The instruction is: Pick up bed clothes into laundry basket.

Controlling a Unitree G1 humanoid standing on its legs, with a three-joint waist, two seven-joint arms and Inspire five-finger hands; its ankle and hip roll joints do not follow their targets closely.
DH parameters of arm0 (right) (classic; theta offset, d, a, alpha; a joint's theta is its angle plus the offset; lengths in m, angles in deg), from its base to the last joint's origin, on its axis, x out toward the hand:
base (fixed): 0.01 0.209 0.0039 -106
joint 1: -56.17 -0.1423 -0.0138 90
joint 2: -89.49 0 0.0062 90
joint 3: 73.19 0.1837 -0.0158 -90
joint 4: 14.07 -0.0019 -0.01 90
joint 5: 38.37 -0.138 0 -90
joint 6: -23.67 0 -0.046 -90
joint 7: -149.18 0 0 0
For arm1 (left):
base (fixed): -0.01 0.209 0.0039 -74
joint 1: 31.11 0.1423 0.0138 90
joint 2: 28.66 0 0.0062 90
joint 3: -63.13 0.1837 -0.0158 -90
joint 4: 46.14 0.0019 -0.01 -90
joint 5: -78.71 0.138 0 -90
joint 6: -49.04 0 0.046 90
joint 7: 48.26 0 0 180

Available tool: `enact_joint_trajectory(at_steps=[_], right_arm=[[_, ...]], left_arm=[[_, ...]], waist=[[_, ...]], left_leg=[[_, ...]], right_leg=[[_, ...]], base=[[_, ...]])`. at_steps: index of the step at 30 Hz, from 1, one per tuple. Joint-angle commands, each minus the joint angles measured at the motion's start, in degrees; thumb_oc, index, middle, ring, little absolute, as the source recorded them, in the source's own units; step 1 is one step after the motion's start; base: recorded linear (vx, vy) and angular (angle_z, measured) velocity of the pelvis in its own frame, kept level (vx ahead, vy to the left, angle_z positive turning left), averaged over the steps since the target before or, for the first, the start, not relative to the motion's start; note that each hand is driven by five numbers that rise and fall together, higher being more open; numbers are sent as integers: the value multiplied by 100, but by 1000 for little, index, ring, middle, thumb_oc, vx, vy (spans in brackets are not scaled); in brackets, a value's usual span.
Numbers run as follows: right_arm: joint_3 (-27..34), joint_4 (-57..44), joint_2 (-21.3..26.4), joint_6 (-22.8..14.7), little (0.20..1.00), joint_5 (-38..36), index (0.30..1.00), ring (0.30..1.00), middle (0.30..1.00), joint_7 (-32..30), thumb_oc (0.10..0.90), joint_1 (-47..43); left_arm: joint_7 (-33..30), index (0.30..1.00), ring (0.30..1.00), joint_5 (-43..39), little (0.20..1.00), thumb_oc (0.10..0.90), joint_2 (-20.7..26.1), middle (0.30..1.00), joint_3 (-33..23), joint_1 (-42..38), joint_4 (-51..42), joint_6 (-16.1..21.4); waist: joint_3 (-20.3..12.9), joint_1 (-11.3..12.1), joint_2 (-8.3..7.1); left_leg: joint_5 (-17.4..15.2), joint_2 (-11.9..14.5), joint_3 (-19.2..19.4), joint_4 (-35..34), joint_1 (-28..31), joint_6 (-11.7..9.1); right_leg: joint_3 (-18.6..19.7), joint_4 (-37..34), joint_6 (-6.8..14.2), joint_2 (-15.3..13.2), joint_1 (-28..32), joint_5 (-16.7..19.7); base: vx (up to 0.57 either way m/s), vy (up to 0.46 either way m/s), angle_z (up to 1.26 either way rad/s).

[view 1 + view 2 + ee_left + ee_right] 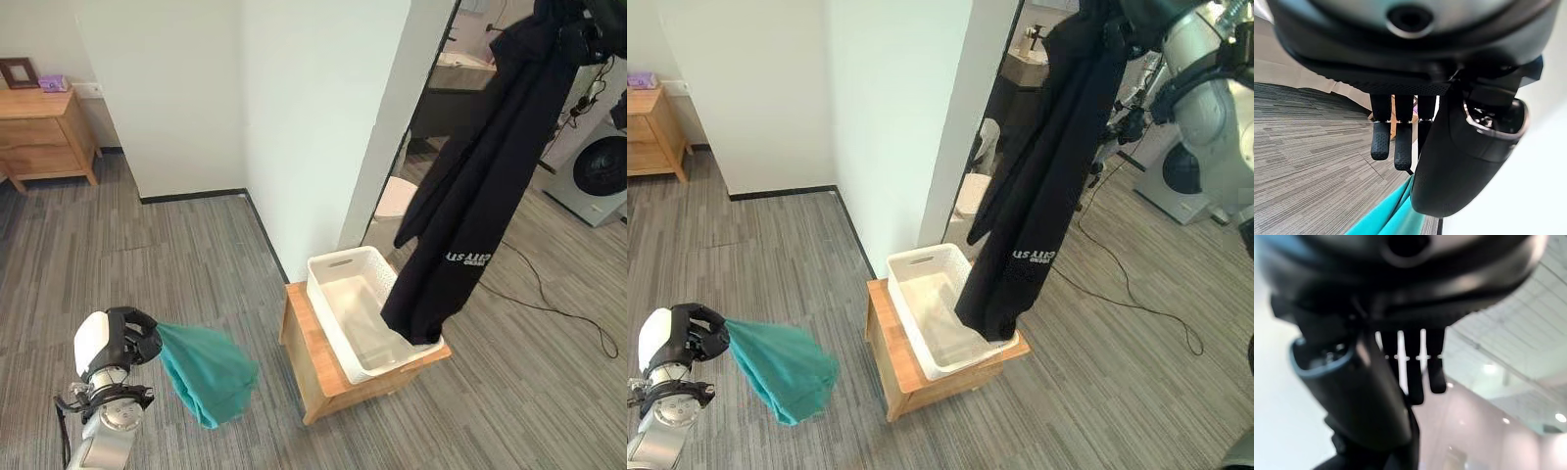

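At far left we see a wooden dresser [44,132] cut off by the frame edge, with small items on top too small to make out. Low at left, our left hand [125,338] is curled around a teal cloth [206,372], which hangs beside it above the floor; in the left wrist view the thumb pinches the cloth [1388,218]. Near the middle, a white laundry basket [338,269] sits on a low wooden desk [309,348]; its visible inside looks bare, though its near right corner is hidden by a black garment [470,196]. This garment hangs from our raised right hand [1136,20], whose fingers we cannot read.
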Motion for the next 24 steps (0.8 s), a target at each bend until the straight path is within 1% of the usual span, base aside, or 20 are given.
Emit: enact_joint_trajectory(at_steps=[1, 4, 7, 9, 11, 12, 13, 14, 16, 18, 19, 20, 24], right_arm=[[-31, 508, 85, 357, 300, -64, 300, 300, 300, -473, 400, -1357], [-56, 508, 43, 368, 300, -54, 300, 300, 300, -428, 400, -1336], [-3, 467, 42, 378, 300, -49, 300, 300, 300, -335, 400, -1109], [141, 370, 27, 398, 300, -9, 300, 300, 300, -240, 400, -804], [456, 224, 2, 426, 300, 64, 300, 300, 300, -167, 400, -354], [690, 129, -76, 419, 300, 124, 300, 300, 300, -114, 400, 18], [781, 93, -104, 419, 300, 158, 300, 300, 300, -96, 400, 156], [852, 69, -104, 423, 300, 172, 300, 300, 300, -92, 400, 230], [1072, -29, -225, 414, 300, 269, 300, 300, 300, -39, 400, 560], [1153, -86, -290, 413, 300, 300, 300, 300, 300, -12, 400, 676], [1213, -104, -471, 410, 300, 351, 300, 300, 300, 18, 400, 784], [1227, -107, -474, 410, 300, 354, 300, 300, 300, 17, 400, 798], [1414, -71, -864, 385, 300, 295, 300, 300, 300, -7, 400, 1094]], left_arm=[[-269, 300, 300, 125, 300, 400, 581, 300, 44, -552, -415, 537], [-261, 300, 300, 126, 300, 400, 549, 300, 32, -527, -401, 521], [-237, 300, 300, 111, 300, 400, 532, 300, 35, -549, -380, 509], [-204, 300, 300, 105, 300, 400, 515, 300, 40, -578, -370, 487], [-158, 300, 300, 115, 300, 400, 488, 300, 47, -558, -379, 475], [-106, 300, 300, 131, 300, 400, 455, 300, 31, -536, -391, 460], [-87, 300, 300, 138, 300, 400, 450, 300, 26, -520, -393, 458], [-84, 300, 300, 140, 300, 400, 467, 300, 27, -513, -396, 457], [-60, 300, 300, 144, 300, 400, 493, 300, 32, -516, -381, 454], [-53, 300, 300, 146, 300, 400, 503, 300, 45, -528, -368, 450], [-48, 300, 300, 146, 300, 400, 524, 300, 90, -606, -309, 432], [-50, 300, 300, 146, 300, 400, 530, 300, 93, -609, -303, 434], [-57, 300, 300, 129, 300, 400, 506, 300, 166, -671, -243, 432]], waist=[[-349, 130, -104], [-339, 121, -71], [-298, 111, -29], [-248, 99, 17], [-213, 89, 62], [-168, 85, 128], [-149, 84, 152], [-154, 86, 135], [-102, 106, 155], [-77, 113, 168], [-11, 134, 228], [-12, 133, 223], [54, 154, 320]], left_leg=[[-610, 172, -120, 60, 89, -54], [-610, 168, -124, 59, 74, -56], [-598, 171, -129, 57, 39, -64], [-588, 166, -124, 58, 14, -63], [-589, 167, -126, 56, -1, -57], [-591, 153, -130, 55, -2, -49], [-590, 150, -128, 54, -4, -50], [-591, 151, -128, 54, -2, -50], [-579, 142, -123, 53, -11, -54], [-566, 145, -112, 54, -21, -57], [-537, 138, -104, 51, -68, -71], [-536, 140, -104, 51, -70, -71], [-516, 129, -121, 47, -111, -77]], right_leg=[[-54, 137, 243, -186, 189, -646], [-52, 133, 244, -189, 181, -653], [-52, 133, 247, -190, 155, -652], [-44, 135, 241, -199, 126, -657], [-54, 133, 237, -206, 122, -662], [-61, 130, 237, -223, 123, -665], [-66, 129, 239, -233, 123, -665], [-66, 129, 238, -231, 126, -665], [-68, 126, 241, -253, 111, -665], [-67, 125, 244, -263, 101, -664], [-64, 120, 246, -292, 68, -658], [-64, 120, 244, -290, 67, -657], [-80, 115, 239, -308, 67, -666]], base=[[0, 0, 0], [0, 0, 0], [0, 0, 0], [0, 0, 0], [0, 0, 0], [0, 0, 0], [0, 0, 0], [0, 0, 0], [0, 0, 0], [0, 0, 0], [0, 0, 0], [-31, -19, -2], [0, 0, 0]])
